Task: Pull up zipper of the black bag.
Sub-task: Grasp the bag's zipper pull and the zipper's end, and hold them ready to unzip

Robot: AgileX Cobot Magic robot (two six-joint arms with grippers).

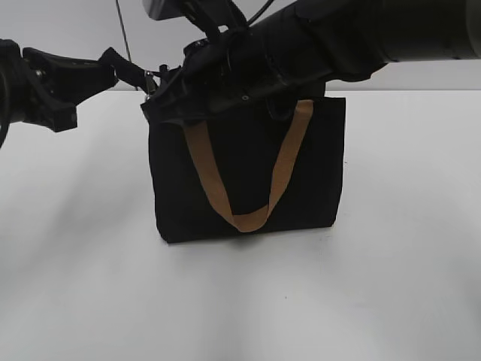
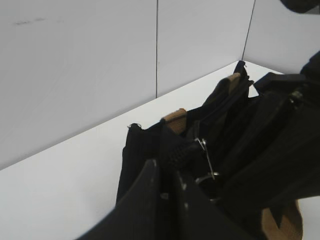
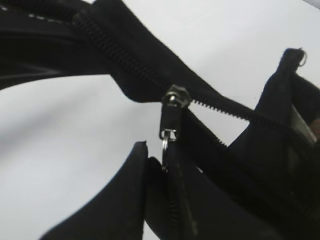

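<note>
right gripper (image 3: 162, 165): pinching the zipper (image 3: 174, 107) pull ring
left gripper (image 2: 167, 172): gripping the black bag (image 1: 248, 177) corner - fingers closed

black bag (image 1: 316, 165) with tan handles (image 1: 248, 219), silver zipper (image 3: 172, 107) pull, white table (image 1: 391, 293), pale grey wall (image 2: 75, 60)

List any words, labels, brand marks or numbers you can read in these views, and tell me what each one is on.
None: no readable text shows in any view.
The black bag and its tan strap are plain, with no label or logo showing.
The zipper slider shows no legible marking.
The left tool and right tool show no lettering.
The table and wall are blank.
</note>
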